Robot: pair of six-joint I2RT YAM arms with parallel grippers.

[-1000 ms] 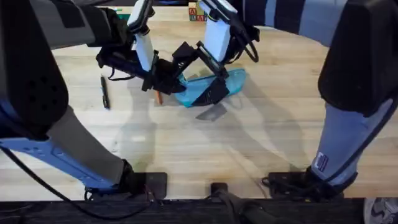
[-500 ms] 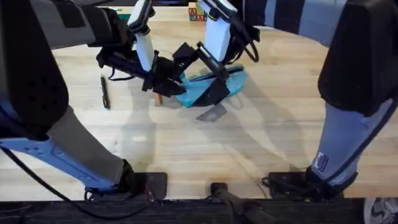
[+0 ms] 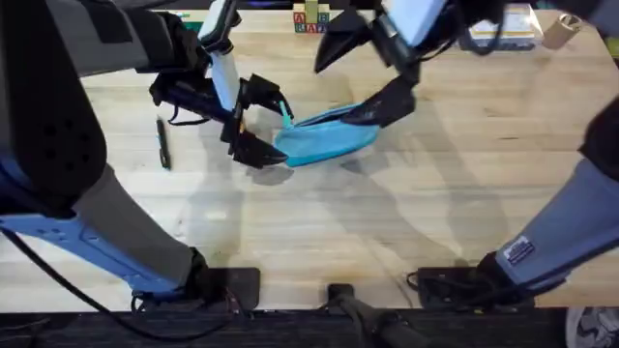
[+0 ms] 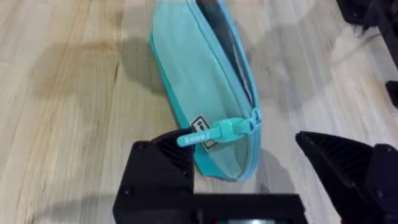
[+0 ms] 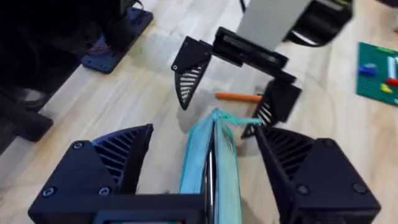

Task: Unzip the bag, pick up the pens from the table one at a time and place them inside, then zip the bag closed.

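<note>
The bag [image 3: 327, 140] lies on the table [image 3: 406, 222] a little left of the middle, in the far half. It stands on its edge with the zipper [image 4: 239, 68] on top. Its long axis runs from left to right, and the right end is slightly farther away. In the left wrist view the zipper looks partly open along its far part, and a dark gap shows there, but I cannot tell what is inside. The zipper pull [image 4: 217, 130] sits at the left end of the bag and sticks out sideways.

The left gripper [image 3: 261, 121] is at the left end of the bag with its jaws wide apart. It holds nothing. One finger [image 4: 163, 163] is just beside the pull, and the other finger is on the other side of the bag end, apart from it.

The right gripper [image 3: 372, 72] is above the right end of the bag, also spread wide and empty. In the right wrist view its two fingers stand on both sides of the bag [image 5: 208, 168], without pressing on it.

The orange pen [image 5: 239, 96] lies on the table just past the left end of the bag, near the left gripper. The black pen [image 3: 163, 143] lies further left, well apart from the bag, pointing near to far.

Some coloured blocks [image 3: 310, 19] stand at the far edge of the table.
</note>
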